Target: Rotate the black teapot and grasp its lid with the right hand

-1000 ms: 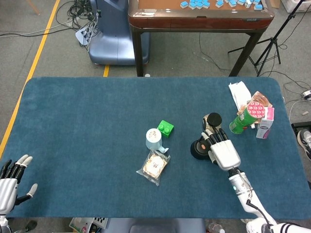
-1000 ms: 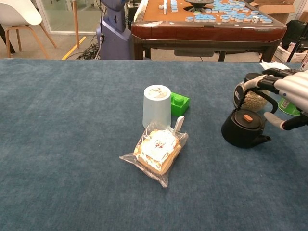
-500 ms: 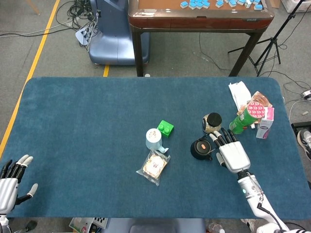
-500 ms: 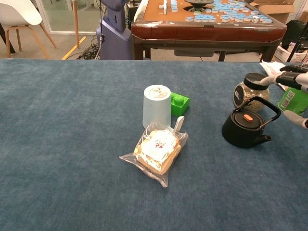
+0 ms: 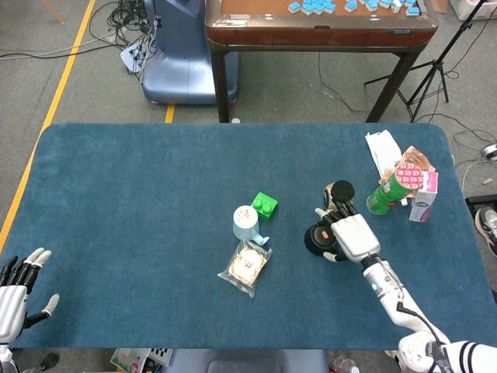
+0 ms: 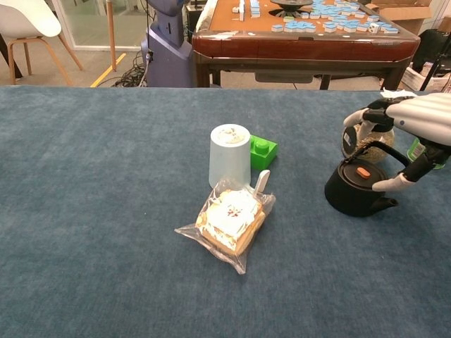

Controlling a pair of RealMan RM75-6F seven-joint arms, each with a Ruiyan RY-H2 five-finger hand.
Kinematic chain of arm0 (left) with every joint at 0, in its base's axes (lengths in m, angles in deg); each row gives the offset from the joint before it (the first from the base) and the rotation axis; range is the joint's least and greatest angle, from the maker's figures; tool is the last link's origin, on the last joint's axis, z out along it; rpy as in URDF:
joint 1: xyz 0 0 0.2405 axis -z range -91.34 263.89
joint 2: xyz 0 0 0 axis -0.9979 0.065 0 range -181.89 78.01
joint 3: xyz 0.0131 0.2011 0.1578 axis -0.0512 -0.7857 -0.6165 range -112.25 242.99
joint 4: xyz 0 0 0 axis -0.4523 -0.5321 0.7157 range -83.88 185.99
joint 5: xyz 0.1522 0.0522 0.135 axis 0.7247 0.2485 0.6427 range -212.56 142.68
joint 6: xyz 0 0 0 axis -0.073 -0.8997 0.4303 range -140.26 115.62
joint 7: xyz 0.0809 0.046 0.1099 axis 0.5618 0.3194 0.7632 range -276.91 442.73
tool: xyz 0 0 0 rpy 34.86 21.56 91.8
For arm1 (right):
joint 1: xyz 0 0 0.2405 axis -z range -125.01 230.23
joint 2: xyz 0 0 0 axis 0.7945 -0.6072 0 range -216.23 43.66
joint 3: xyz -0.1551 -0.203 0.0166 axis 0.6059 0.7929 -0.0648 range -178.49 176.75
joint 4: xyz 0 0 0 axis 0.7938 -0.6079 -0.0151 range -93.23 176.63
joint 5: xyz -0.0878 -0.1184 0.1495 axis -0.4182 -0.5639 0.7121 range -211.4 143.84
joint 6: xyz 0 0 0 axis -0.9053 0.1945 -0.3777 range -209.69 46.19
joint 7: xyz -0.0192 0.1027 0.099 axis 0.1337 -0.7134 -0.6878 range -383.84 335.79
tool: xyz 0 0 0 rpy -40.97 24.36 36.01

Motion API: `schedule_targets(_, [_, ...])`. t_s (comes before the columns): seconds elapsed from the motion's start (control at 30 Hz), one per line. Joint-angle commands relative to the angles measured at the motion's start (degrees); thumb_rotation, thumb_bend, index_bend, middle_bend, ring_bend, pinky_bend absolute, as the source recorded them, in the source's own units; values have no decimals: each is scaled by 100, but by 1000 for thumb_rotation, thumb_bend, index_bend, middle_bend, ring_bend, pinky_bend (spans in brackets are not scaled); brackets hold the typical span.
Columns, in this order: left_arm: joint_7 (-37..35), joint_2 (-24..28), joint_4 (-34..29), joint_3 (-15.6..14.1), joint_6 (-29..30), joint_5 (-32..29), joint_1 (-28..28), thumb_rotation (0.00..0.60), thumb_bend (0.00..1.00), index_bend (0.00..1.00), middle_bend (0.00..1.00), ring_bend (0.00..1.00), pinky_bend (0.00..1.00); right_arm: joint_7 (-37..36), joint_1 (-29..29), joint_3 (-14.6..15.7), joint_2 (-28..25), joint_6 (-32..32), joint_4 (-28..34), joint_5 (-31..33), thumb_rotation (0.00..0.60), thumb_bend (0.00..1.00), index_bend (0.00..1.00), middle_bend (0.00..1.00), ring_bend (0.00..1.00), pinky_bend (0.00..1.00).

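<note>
We found our right hand (image 6: 412, 134) hovering over the squat black iron teapot (image 6: 356, 189), fingers arched above its hoop handle, thumb down beside the body, holding nothing. The teapot stood just left of the palm, its spout pointing to the right. The black lid with its small orange knob (image 6: 363, 172) sat in place, not yet grasped; we could not tell whether any rotation was done. We judged the lid grasp remained. Our left hand (image 5: 17, 286) rested far off, fingers spread, empty

black teapot (image 5: 317, 238) half under right robot hand (image 5: 351, 235)
</note>
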Motion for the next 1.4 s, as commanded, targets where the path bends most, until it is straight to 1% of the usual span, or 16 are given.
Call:
schedule_targets(0.03, [4, 9, -7, 6, 0, -12, -3, 600, 293, 111, 75, 104, 8, 19, -133, -36, 57, -192, -143, 250, 512, 0, 133, 255, 30, 50])
schedule_targets(0.27, [9, 2, -1, 5, -13, -8, 4, 600, 293, 111, 75, 105, 8, 116, -205, 50, 10, -271, -223, 500, 508, 0, 133, 262, 30, 43])
schedule_targets(0.47, [13, -7, 8, 9, -11, -15, 2, 600, 293, 111, 75, 105, 8, 163, -134, 188, -135, -100, -3, 475, 509, 0, 133, 266, 30, 42])
schedule_targets(0.6, [9, -19, 22, -2, -33, -8, 9, 600, 293, 111, 75, 105, 8, 232, 0, 355, -325, 50, 298, 479, 509, 0, 133, 269, 29, 41])
schedule_targets(0.83, [-9, -19, 56, 9, -48, -33, 12, 600, 293, 111, 75, 105, 8, 311, 396, 756, -731, 490, 845, 303, 506, 0, 133, 274, 30, 42])
schedule_targets(1.03, [13, -41, 51, -8, -67, 12, 34, 600, 293, 111, 75, 105, 8, 325, 598, 972, -868, 682, 1045, 115, 510, 0, 133, 274, 30, 42])
schedule_targets(1.27, [15, -32, 36, 0, -24, 20, 23, 600, 293, 111, 75, 105, 8, -43, 577, 798, -789, 758, 850, -102, 508, 0, 133, 274, 30, 42])
schedule_targets(1.4, [27, -25, 23, -7, -25, 16, 18, 600, 293, 111, 75, 105, 8, -31, 452, 689, -688, 626, 696, -77, 509, 0, 133, 274, 30, 41])
